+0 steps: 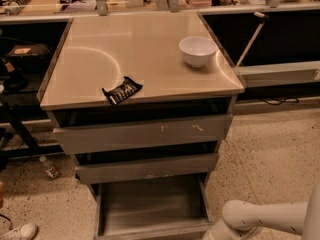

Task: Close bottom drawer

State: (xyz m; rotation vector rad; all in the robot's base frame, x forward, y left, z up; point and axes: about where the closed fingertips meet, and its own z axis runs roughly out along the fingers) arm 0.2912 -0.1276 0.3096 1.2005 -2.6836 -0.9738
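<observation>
The bottom drawer point(150, 209), a shallow grey metal box with a plain flat front, is the lowest of three in the grey metal cabinet point(150, 49) with the smooth tan top. It stands pulled far out from the cabinet, its bare floor open to view, so the closing is not yet done. The widest grey drawer point(142, 134), with pale scratch marks on its front, sits just under the cabinet top and juts out slightly. The plain grey middle drawer point(146, 168) below it also stands a little proud.

A white round bowl point(198, 50) rests on the cabinet top toward its back right. A black crumpled wrapper point(122, 91) lies near the cabinet's front edge, left of centre. Neither is in the way of the push.

The robot's white jointed arm point(265, 218) reaches in low at the cabinet's front right, bent downward beside the open drawer's right front corner. This looks like a place to get behind the flat front and press it inward. The clenched gripper is out of sight below the frame's edge there, so I cannot tell whether it is touching anything.
</observation>
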